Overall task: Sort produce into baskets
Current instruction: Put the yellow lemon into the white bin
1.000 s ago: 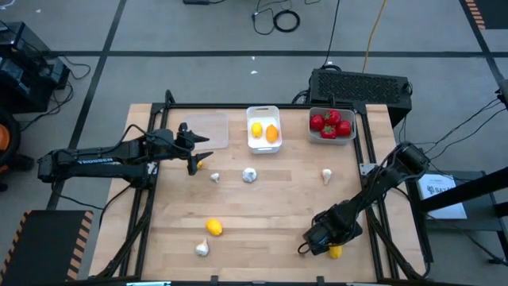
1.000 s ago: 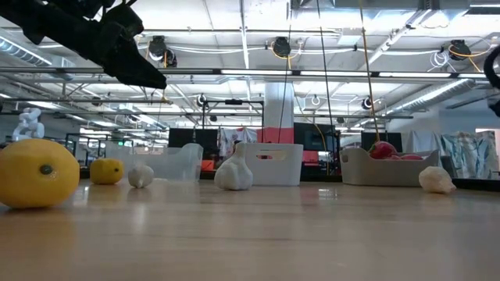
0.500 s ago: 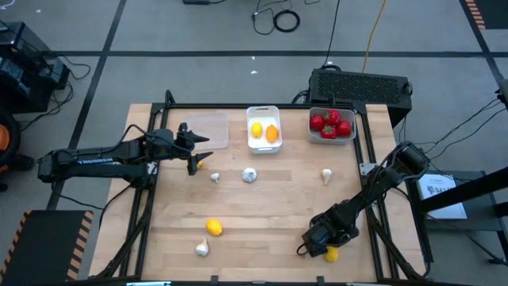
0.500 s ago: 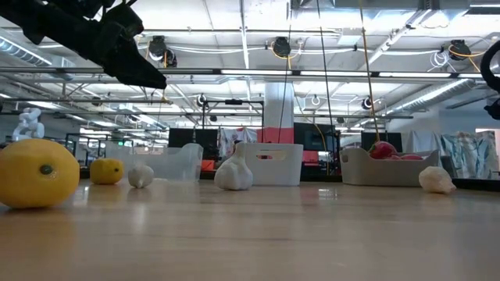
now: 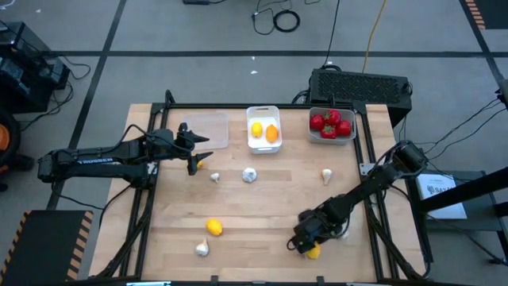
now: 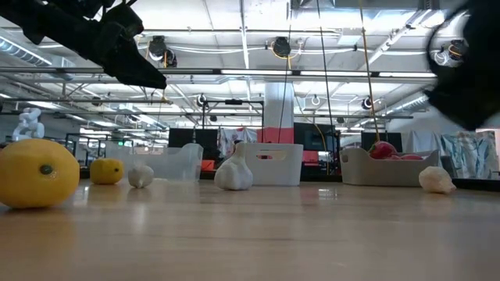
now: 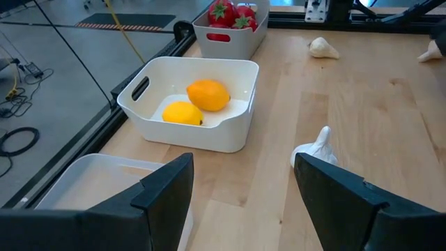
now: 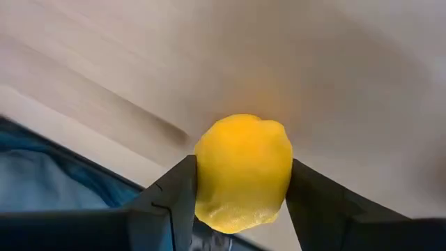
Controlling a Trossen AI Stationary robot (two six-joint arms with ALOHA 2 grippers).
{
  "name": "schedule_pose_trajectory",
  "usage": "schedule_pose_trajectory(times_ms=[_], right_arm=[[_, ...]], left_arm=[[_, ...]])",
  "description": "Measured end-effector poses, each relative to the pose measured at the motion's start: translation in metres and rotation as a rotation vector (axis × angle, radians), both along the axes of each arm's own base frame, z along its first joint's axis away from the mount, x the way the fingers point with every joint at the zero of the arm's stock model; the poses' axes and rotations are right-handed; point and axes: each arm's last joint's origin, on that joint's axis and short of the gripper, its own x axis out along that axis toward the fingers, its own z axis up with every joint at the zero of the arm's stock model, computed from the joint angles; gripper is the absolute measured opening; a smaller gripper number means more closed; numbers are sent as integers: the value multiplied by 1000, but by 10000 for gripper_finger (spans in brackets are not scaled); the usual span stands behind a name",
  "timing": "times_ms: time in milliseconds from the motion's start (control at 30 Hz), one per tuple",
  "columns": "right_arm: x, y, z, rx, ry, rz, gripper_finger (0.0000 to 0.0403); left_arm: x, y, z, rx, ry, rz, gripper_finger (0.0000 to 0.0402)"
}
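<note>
Right end effector (image 5: 305, 247) sits low at the tabletop's (image 5: 270, 206) near edge, fingers (image 8: 174, 199) clamped on a lemon (image 8: 242, 172); its long axis runs crosswise between them; left end effector (image 5: 193, 151) hangs part open beside the clear tray (image 5: 209, 129); pale wood, workshop behind.

A pale wooden table (image 5: 270, 206) carries three trays along its far edge: clear (image 5: 208, 129), white (image 5: 263, 129) and grey-white (image 5: 331, 125). Loose on the boards lie five garlic bulbs (image 5: 249, 175) and lemons (image 5: 214, 227).
</note>
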Motion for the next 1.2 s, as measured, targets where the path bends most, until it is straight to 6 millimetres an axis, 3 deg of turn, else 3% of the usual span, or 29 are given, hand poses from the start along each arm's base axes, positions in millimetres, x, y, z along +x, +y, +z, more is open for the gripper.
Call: schedule_pose_trajectory(times_ms=[200,533,700,867,1067,1200], right_arm=[[26,-33,2,-127,-215,52,178],[60,-111,9,-345,-476,178,178],[64,-149,27,-440,-592,189,178],[60,-180,59,-532,-729,165,178],[61,-216,87,-879,-851,23,178],[69,-238,88,-987,-912,-28,178]], left_arm=[[0,0,0,-3,-1,2,255],[0,0,0,-98,-30,30,255],[-1,-1,-3,-181,-19,39,255],[-2,-3,-9,-215,33,55,255],[-4,-7,-13,-282,63,82,255],[-5,-12,-20,-323,85,80,255]])
